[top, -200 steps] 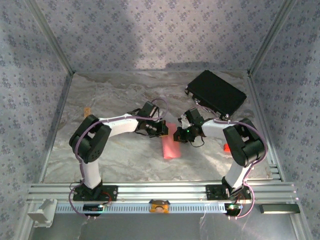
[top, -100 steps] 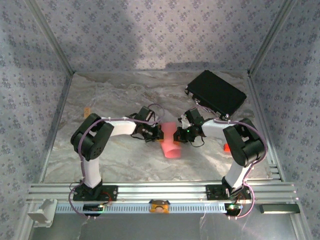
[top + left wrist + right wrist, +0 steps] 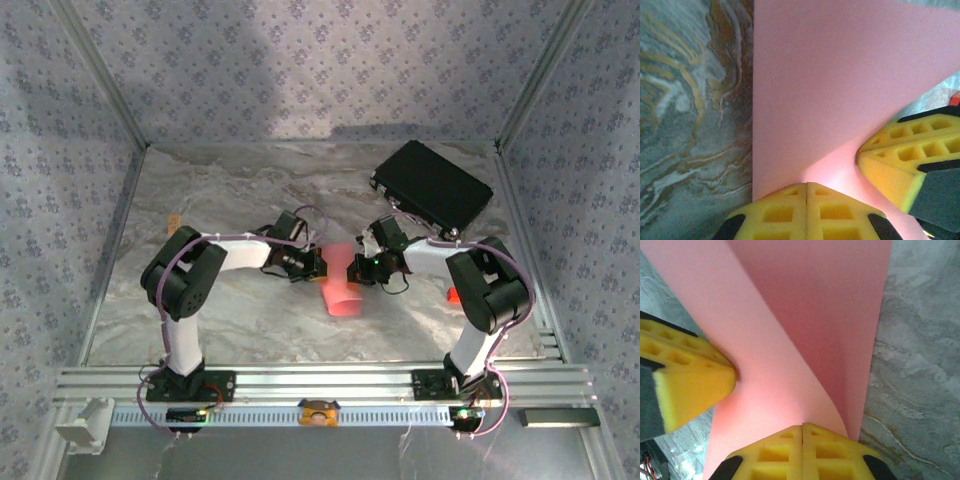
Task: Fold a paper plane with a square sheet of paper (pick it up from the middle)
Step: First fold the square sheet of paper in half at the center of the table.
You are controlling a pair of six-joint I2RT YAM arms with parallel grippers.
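Observation:
The salmon pink-red sheet of paper (image 3: 342, 287) is bent over on itself in the middle of the table, held between both arms. My left gripper (image 3: 318, 266) is shut on its left edge, and its yellow pads (image 3: 807, 207) pinch the sheet (image 3: 840, 85). From the other side my right gripper (image 3: 355, 270) is shut on the paper's right edge, pads (image 3: 802, 450) closed with the curled sheet (image 3: 805, 315) rising above them. Each wrist view also catches the other gripper's yellow fingertip (image 3: 905, 155) (image 3: 690, 385) pressed against the paper.
A black rectangular case (image 3: 432, 187) lies at the back right of the marbled table (image 3: 220, 190). A tiny orange tag (image 3: 174, 221) sits at the left, and a small red-orange item (image 3: 453, 294) is beside the right arm. Metal frame posts border the table.
The left gripper has lowered a little toward the table. The sheet has curled over more, its near end now rounded. The right gripper has barely moved.

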